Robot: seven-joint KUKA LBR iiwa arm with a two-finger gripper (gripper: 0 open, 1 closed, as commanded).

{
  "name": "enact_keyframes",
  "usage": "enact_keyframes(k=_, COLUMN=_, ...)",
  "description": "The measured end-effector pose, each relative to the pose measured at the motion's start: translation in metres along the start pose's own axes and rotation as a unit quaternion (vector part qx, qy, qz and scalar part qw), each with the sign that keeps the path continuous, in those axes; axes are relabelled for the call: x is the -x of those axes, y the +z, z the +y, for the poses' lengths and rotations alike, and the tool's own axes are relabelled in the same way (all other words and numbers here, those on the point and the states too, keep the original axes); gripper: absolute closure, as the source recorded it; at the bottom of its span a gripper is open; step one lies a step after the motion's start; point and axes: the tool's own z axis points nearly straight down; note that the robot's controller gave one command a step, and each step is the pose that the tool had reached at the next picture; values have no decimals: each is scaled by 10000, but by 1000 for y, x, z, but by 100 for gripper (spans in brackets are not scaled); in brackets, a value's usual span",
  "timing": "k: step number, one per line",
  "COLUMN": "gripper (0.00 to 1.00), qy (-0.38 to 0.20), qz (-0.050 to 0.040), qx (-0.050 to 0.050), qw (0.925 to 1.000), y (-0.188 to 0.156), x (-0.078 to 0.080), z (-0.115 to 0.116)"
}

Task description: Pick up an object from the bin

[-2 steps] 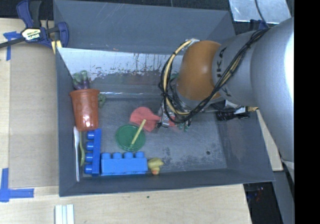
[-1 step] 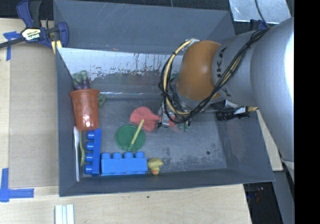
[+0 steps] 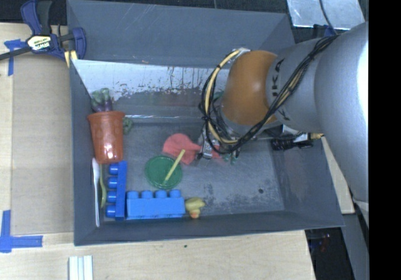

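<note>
My gripper point(image 3: 208, 148) is low in the middle of the bin, mostly hidden under the arm's wrist. It is right at the right edge of a pink soft thing point(image 3: 177, 145) lying on the floor; whether it touches it is hidden. Just left and below lies a green round lid point(image 3: 163, 172) with a yellow stick point(image 3: 175, 165) across it, the stick pointing up toward the pink thing.
A blue toy brick point(image 3: 154, 204) lies along the front wall, a second blue brick point(image 3: 115, 188) stands at its left end. A small yellow thing point(image 3: 195, 207) sits beside the long brick. A brown cup point(image 3: 106, 135) with a green and purple thing point(image 3: 101, 99) lies at the left wall.
</note>
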Motion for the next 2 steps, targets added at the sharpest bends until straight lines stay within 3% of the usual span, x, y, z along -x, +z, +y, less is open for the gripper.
enact_keyframes(k=1, gripper=100, qy=-5, qz=36, qx=-11, qw=10000, y=-22, x=-2, z=-1)
enact_keyframes(k=2, gripper=100, qy=-6, qz=-6, qx=4, qw=10000, y=-51, x=1, z=0)
